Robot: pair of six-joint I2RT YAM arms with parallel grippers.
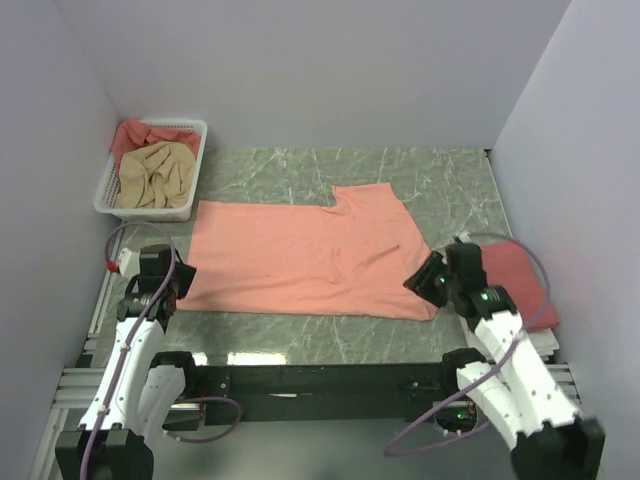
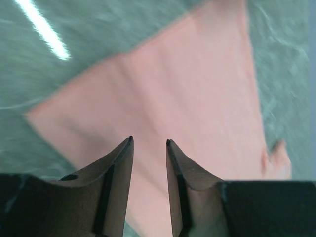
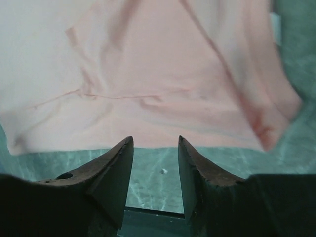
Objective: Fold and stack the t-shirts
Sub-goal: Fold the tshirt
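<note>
From above, we've got the salmon-pink t-shirt (image 1: 310, 262) spread flat on the table (image 1: 300, 335) between both claws. The left gripper (image 1: 178, 280) sits at its near left corner and the right gripper (image 1: 425, 278) at its near right corner. Beyond the left claw, the basket (image 1: 196, 170) holds a beige-tan t-shirt (image 1: 155, 175) and a rose-red t-shirt (image 1: 128, 135). Just outboard of the right claw lies a folded red t-shirt (image 1: 520, 275). Over to the left wrist: jaws spread, nothing pinched, pink cloth beneath and ahead. Right wrist now: jaws parted over bare table, empty, the shirt's hem just ahead.
</note>
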